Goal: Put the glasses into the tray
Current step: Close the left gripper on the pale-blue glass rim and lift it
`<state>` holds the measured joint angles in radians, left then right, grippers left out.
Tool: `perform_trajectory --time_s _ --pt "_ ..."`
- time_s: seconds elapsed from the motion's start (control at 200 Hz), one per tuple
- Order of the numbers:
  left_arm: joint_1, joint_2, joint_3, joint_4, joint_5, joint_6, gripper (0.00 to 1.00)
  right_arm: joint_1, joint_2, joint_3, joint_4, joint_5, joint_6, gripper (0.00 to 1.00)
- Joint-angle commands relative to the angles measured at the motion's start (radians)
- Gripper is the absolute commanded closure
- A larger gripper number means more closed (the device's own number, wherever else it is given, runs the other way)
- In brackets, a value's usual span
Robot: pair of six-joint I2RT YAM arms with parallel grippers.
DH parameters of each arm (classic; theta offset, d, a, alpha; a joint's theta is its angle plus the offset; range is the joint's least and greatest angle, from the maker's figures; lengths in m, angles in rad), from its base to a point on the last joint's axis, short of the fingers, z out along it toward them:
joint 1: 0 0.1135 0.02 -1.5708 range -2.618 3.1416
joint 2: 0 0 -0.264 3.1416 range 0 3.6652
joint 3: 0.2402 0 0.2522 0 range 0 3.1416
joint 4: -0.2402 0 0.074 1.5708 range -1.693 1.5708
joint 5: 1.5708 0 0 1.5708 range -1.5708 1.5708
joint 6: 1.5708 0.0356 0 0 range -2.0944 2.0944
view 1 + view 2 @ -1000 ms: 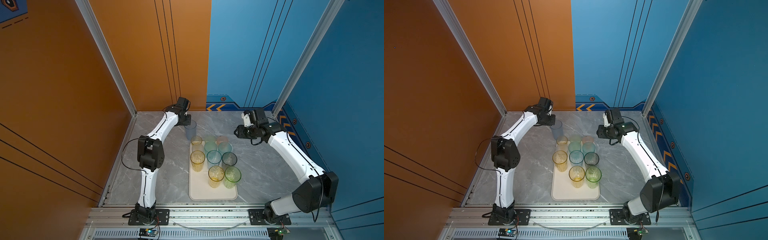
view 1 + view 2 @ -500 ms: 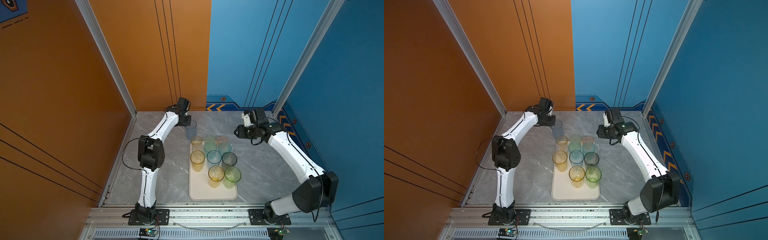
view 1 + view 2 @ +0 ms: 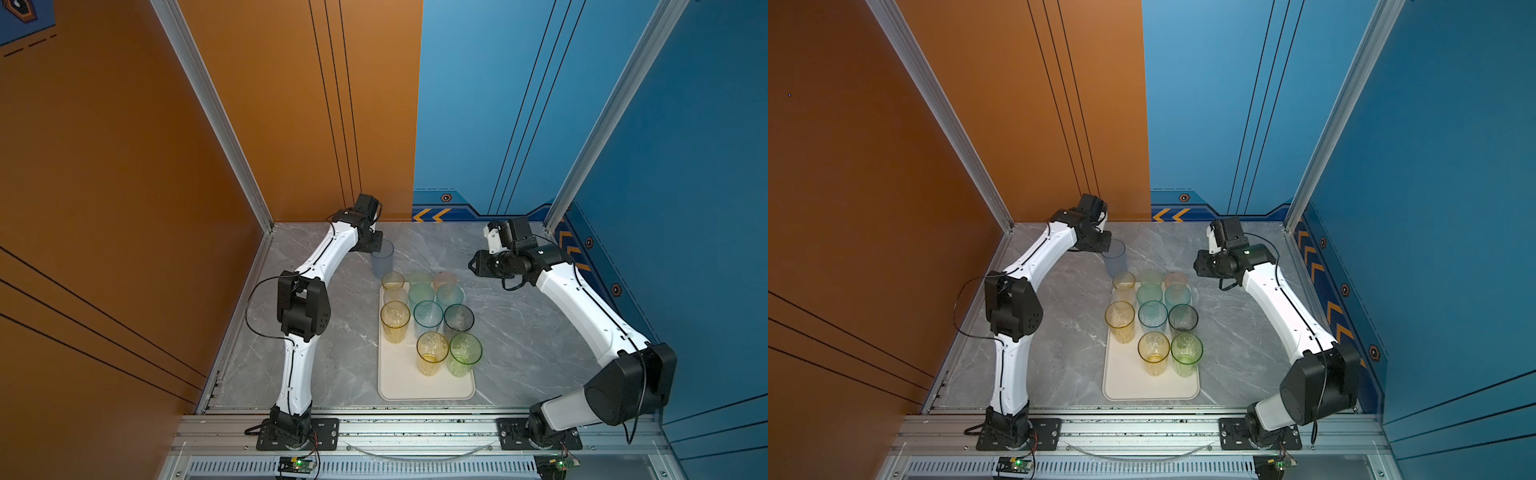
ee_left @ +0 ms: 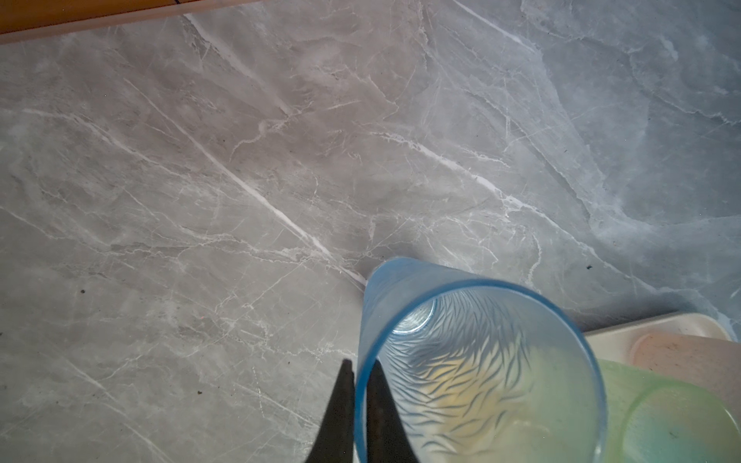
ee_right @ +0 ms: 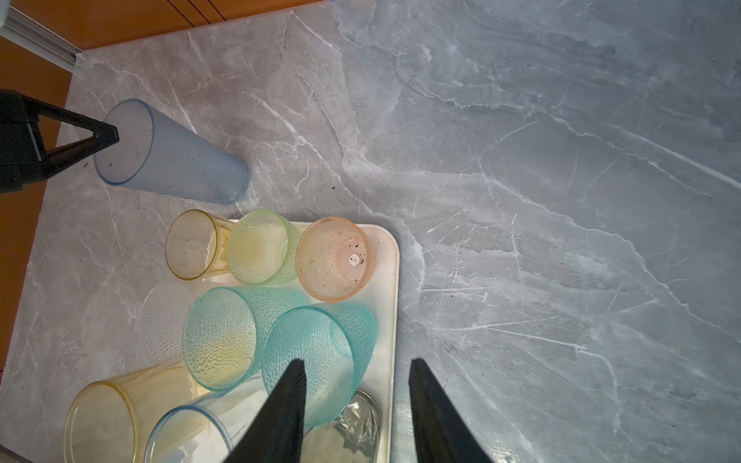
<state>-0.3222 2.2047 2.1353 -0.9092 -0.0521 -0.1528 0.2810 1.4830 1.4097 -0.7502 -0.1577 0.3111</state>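
The blue glass, tall and frosted, is standing on the grey marble tabletop, just beyond the far left corner of the tray and outside its rim. The left gripper is pinching the wall of this glass at the rim: one dark finger is pressing on the outside and its partner on the inside, with only the thin wall between them. Whether the base is resting on the marble or is raised slightly cannot be told. The other glasses, eleven in all, are standing upright and close together over the far two thirds of the cream tray, in tints of yellow, green, teal, blue, grey, pink and clear, while the near end of the tray is showing bare surface. A small yellow glass is sitting nearest the blue glass, at the tray's far left corner; whether it is fully inside the rim cannot be told. A pink glass is occupying the far right corner. The right gripper is hanging above the tray's right edge with its fingers spread well apart and gripping nothing, a teal glass lying below them. Orange and blue walls are enclosing the workspace.
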Motion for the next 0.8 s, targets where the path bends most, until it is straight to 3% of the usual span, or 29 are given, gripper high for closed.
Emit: perform_trajectory --time_s 0.0,0.055,0.796 --pt "-0.008 0.025 0.038 -0.04 -0.025 0.024 0.96 -0.004 -0.009 -0.016 -0.012 -0.017 -0.007 0.58" --pt "-0.009 0.03 0.045 -0.048 -0.026 0.024 1.0 -0.005 -0.012 -0.019 -0.011 -0.017 -0.007 0.58" --pt "-0.016 -0.039 0.006 -0.049 -0.035 0.01 1.0 -0.004 -0.055 -0.073 0.007 -0.021 0.007 0.58"
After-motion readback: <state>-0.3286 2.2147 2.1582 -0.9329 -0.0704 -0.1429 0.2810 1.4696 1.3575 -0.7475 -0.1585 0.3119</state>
